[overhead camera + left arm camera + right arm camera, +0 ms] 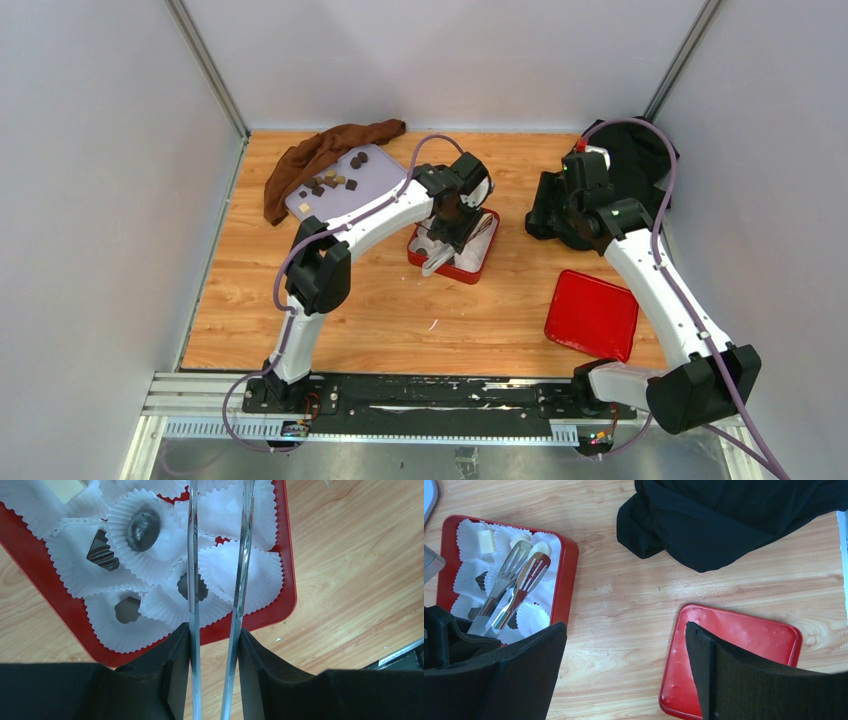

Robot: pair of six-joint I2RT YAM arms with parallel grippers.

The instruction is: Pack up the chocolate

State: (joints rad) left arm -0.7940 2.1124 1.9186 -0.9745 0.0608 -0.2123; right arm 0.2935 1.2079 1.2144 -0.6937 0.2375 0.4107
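Left wrist: left gripper (214, 640) clamps thin metal tongs (193, 555); dark brown chocolate pieces (143, 527) sit in white paper cups (250, 575).
Right wrist: right gripper (625, 627) spread wide, empty.
Top external: loose chocolate pieces (338, 181) on lavender flat tray (372, 196), upper left.

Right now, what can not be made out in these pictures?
Top view: the left arm covers much of the red rectangular tin box.
Left wrist view: the top edge cuts off the silver metal tongs' tips.
Top view: the brown chocolate pieces on the lilac tray are too small to count.
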